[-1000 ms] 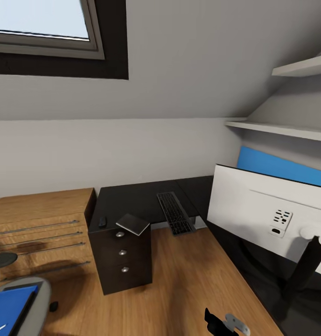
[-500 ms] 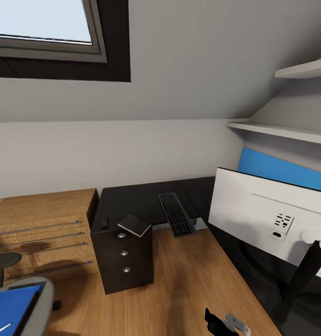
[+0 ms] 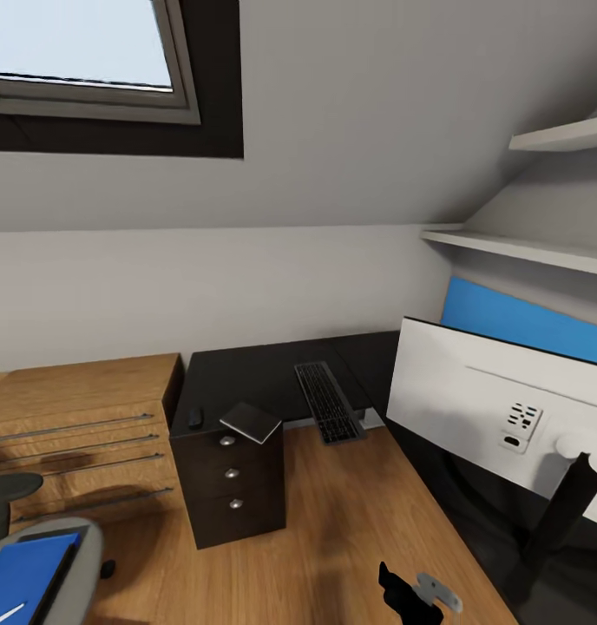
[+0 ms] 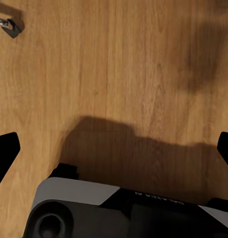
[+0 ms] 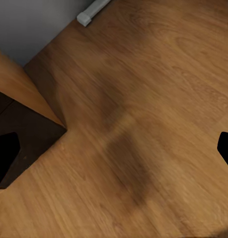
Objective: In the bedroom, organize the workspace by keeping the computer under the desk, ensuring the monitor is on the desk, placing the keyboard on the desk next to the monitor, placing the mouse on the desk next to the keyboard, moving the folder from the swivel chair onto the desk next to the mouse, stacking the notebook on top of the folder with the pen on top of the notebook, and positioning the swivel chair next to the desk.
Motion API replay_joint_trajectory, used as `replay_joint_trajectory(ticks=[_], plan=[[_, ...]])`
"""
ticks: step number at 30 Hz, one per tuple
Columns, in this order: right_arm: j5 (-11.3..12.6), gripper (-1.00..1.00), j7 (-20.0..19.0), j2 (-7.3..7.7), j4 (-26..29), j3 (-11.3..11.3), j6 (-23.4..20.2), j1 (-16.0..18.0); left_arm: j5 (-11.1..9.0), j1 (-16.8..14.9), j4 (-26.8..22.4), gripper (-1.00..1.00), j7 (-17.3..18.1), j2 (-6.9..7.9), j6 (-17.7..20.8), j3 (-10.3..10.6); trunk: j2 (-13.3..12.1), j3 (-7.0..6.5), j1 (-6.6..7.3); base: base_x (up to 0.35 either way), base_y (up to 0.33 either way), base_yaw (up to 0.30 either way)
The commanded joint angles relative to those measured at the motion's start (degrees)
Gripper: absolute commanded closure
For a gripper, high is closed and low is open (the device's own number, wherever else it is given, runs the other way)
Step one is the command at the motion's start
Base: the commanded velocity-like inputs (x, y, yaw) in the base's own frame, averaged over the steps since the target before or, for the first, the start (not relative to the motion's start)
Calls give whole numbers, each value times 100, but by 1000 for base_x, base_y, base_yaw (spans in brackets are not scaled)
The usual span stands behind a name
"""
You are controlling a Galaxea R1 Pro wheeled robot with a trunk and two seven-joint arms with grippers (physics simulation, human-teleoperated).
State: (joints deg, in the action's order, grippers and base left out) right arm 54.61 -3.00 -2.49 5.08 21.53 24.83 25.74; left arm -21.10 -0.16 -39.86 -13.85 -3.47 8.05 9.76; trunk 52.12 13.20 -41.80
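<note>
The head view is looking down into a bedroom corner under a sloped ceiling. The desk (image 3: 246, 373) is sitting against the far wall, its black surface running right and turning toward the near right. The keyboard (image 3: 326, 401) is lying on that surface near the inner corner, its near end reaching the edge. The notebook (image 3: 250, 421) is resting on the near left corner of the surface, above the dark drawer unit (image 3: 232, 486), with one corner hanging over the edge. A small dark object (image 3: 194, 416), too small to identify, is lying just left of the notebook. The monitor (image 3: 498, 417) is standing on the right wing of the surface, showing its white back, with the blue back panel (image 3: 515, 317) rising behind it.

At the near left, the swivel chair (image 3: 68, 564) is standing well apart from the desk, and the folder (image 3: 25, 569) is lying on its seat with the pen (image 3: 5, 613) on top of it. A light-wood cabinet (image 3: 82, 434) is standing left of the desk.

The left hand (image 4: 114, 148) is hanging over the wooden floor (image 4: 114, 64) with its fingertips spread wide and nothing between them. The right hand (image 5: 114, 148) is likewise held wide apart and empty above the floor (image 5: 158, 124).
</note>
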Motion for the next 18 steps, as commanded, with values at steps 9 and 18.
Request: replay_joint_trajectory(ticks=[9,18], plan=[[-347,-100,922,171,1623,18,-122,36,-52,-2,-4,-100,-48,-10,21,43,-357,-154,198,0,0,0],[-2790,-100,3145,223,4888,4,-2411,72,-52,-2,4,-100,-48,-15,21,56,-718,-316,395,0,0,0]])
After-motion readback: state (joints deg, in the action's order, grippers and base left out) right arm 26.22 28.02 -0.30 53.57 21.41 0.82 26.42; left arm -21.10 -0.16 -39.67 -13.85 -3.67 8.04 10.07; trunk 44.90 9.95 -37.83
